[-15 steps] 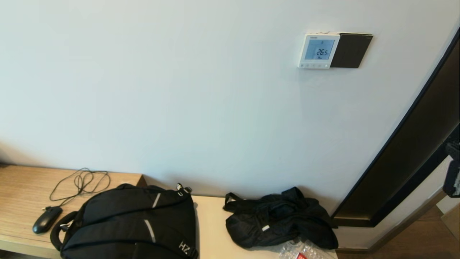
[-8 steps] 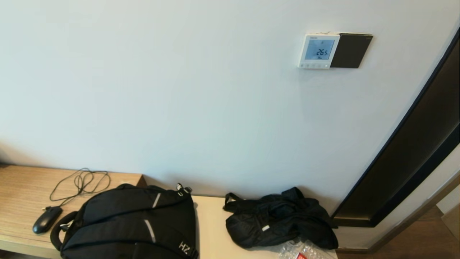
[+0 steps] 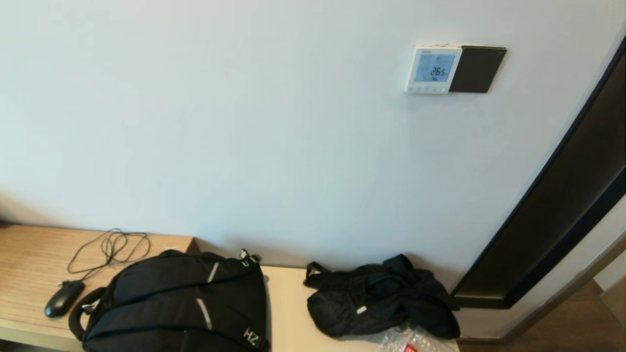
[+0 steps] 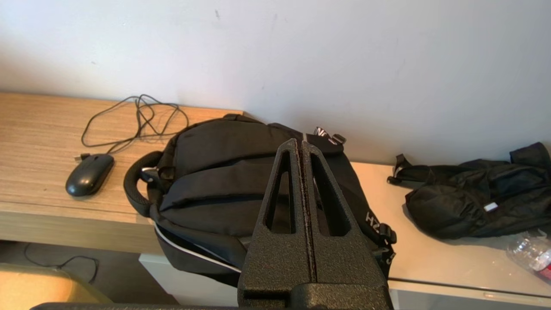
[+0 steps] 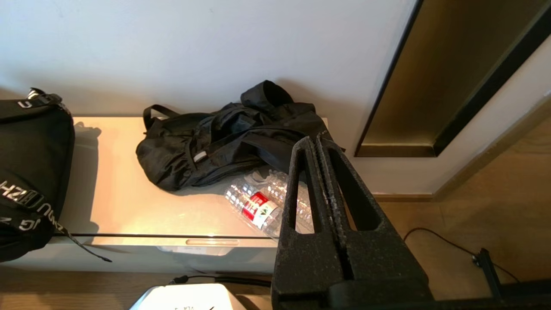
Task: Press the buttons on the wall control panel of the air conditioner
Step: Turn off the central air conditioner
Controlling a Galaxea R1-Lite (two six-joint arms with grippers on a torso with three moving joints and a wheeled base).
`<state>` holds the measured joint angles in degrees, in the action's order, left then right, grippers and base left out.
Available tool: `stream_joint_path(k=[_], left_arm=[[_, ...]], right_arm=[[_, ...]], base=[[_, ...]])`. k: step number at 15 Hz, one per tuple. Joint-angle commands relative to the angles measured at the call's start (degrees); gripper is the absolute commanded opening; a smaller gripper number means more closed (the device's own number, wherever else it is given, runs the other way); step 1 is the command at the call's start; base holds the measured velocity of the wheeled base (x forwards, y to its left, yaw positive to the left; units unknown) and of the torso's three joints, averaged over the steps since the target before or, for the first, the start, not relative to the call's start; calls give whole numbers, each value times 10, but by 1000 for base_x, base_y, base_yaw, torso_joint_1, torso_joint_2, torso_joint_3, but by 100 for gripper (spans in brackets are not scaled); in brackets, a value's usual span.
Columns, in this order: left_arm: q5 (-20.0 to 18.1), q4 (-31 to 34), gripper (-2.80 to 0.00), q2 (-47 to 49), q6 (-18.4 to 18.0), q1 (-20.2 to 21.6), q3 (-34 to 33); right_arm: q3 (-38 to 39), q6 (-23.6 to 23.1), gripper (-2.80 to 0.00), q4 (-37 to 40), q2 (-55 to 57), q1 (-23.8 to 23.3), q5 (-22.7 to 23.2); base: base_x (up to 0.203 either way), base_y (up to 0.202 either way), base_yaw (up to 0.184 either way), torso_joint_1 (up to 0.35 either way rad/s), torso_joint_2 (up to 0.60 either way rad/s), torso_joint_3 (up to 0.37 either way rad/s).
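Observation:
The white air conditioner control panel (image 3: 433, 69) hangs high on the wall at the right. Its lit screen reads 26.5, with a row of small buttons (image 3: 427, 89) below. A black plate (image 3: 477, 69) adjoins its right side. Neither gripper shows in the head view. My left gripper (image 4: 301, 144) is shut and empty, low in front of the black backpack. My right gripper (image 5: 314, 141) is shut and empty, low before the bench's right end. Both are far below the panel.
A bench (image 3: 286, 313) along the wall holds a black backpack (image 3: 176, 303), a black mouse (image 3: 63, 298) with its cable, a crumpled black bag (image 3: 381, 298) and a plastic bottle (image 5: 258, 206). A dark recessed frame (image 3: 562, 205) runs along the wall at right.
The right arm showed at the head view's right edge one second ago and has dropped out of that view. Nothing else has moved.

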<state>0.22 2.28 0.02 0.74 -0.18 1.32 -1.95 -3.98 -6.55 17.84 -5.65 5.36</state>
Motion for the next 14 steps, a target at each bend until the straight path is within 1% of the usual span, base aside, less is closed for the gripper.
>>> stream_joint_path(k=[1, 2, 4, 5, 7, 9, 12, 13, 14], left_arm=[[0, 0, -280, 0, 1, 0, 0], [0, 0, -280, 0, 0, 0, 0], [0, 0, -280, 0, 0, 0, 0], [0, 0, -280, 0, 0, 0, 0], [0, 0, -280, 0, 1, 0, 0], [0, 0, -280, 0, 0, 0, 0], [0, 0, -280, 0, 0, 0, 0], [0, 0, -280, 0, 0, 0, 0], [0, 0, -280, 0, 0, 0, 0]], right_arm=[[9, -3, -280, -3, -21, 10, 1], [9, -4, -280, 2, -33, 18, 1], [9, -9, -280, 28, -78, 61, -11], [10, -11, -280, 39, -84, 63, -19], [14, -14, -280, 46, -140, 59, -26], [19, -26, -280, 66, -179, 58, -32], [19, -26, -280, 63, -179, 59, -31], [19, -16, -280, 62, -180, 58, -33], [19, 7, -280, 60, -180, 59, -37]], base=[[0, 0, 0, 0, 0, 0], [0, 0, 0, 0, 0, 0], [0, 0, 0, 0, 0, 0], [0, 0, 0, 0, 0, 0], [0, 0, 0, 0, 0, 0], [0, 0, 0, 0, 0, 0], [0, 0, 0, 0, 0, 0], [0, 0, 0, 0, 0, 0], [0, 0, 0, 0, 0, 0]])
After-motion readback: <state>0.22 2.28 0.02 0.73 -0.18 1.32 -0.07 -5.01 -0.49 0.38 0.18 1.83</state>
